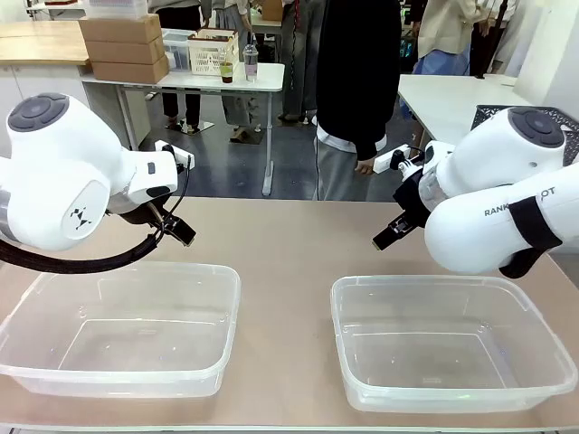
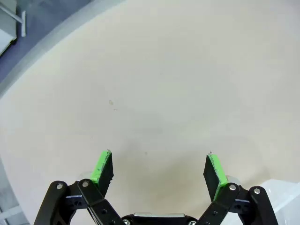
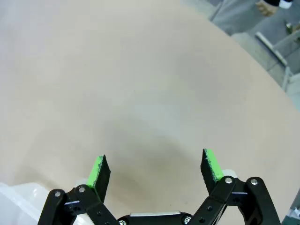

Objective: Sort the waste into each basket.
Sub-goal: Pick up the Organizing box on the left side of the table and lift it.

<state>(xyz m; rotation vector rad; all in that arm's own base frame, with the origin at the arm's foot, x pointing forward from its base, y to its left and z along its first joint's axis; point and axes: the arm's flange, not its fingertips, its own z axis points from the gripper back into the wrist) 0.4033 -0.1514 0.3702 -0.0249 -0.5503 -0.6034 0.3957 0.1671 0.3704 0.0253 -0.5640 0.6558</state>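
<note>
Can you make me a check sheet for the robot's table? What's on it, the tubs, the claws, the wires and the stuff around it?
Surface: beige table, matte, with a few tiny specks in the left wrist view.
Job's things: left tub and right tub, clear plastic, side by side at the near edge, nothing in either.
Clutter: nothing seen.
Grippers: left gripper and right gripper both open, holding nothing, over the table beyond the tubs.
Cables: black cable loops under the left arm, near the left tub's far rim.
Surroundings: person in a dark top at the far side; cardboard boxes far left; dark lattice basket far right.
</note>
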